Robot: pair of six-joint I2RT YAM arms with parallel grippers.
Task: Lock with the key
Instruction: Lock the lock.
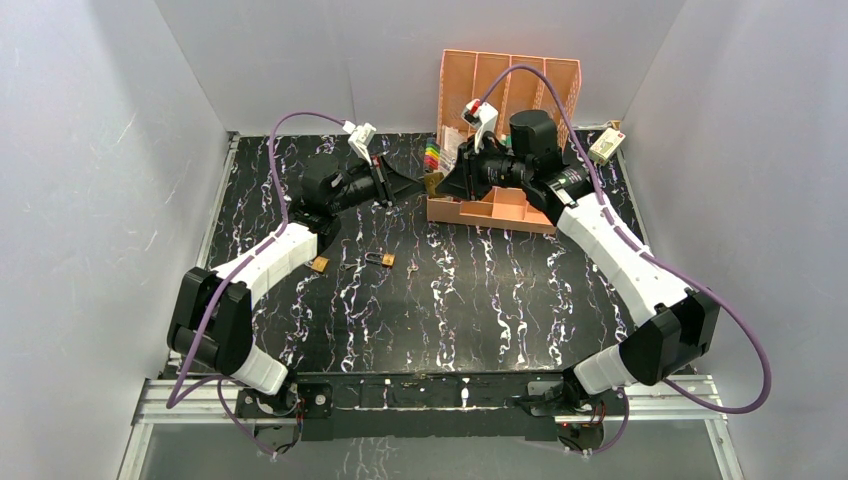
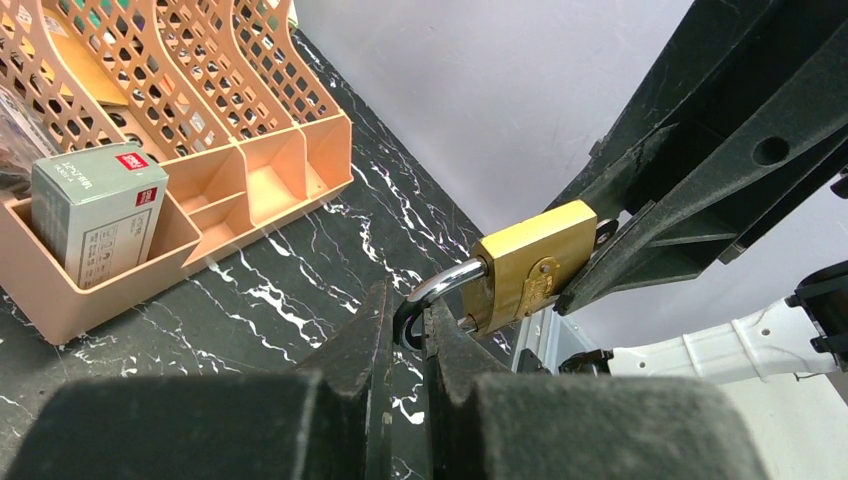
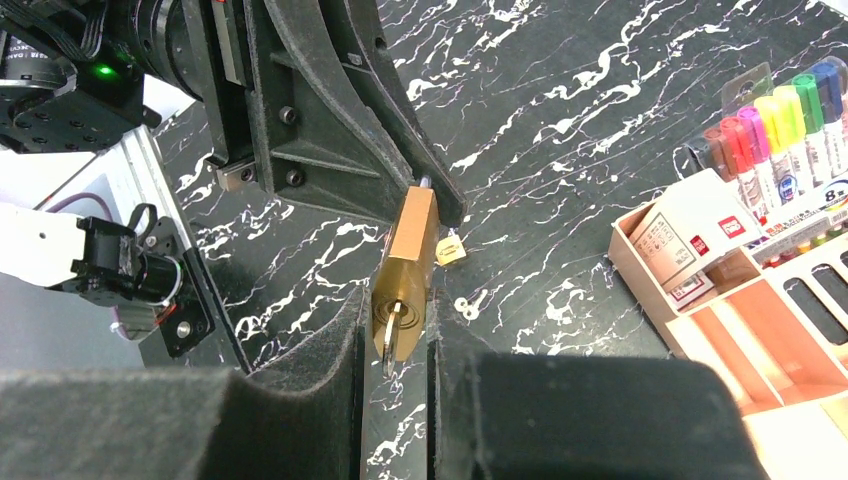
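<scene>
Reaching inward from either side, the left arm (image 1: 270,255) and right arm (image 1: 620,250) are stretched high and nearly level, meeting above the marbled counter (image 1: 470,300) just in front of the peach desk organizer (image 1: 560,80). The brass padlock (image 2: 525,265) hangs in the air between them: the left pincer (image 2: 405,310) is pinched together on its steel shackle (image 2: 445,283), and the right pincer (image 3: 395,305) is clamped on its body, with the key (image 3: 388,335) in the base. A marker pack (image 3: 790,120) shows an "8"; the print on the red-labelled box (image 2: 95,215) is too small to read.
</scene>
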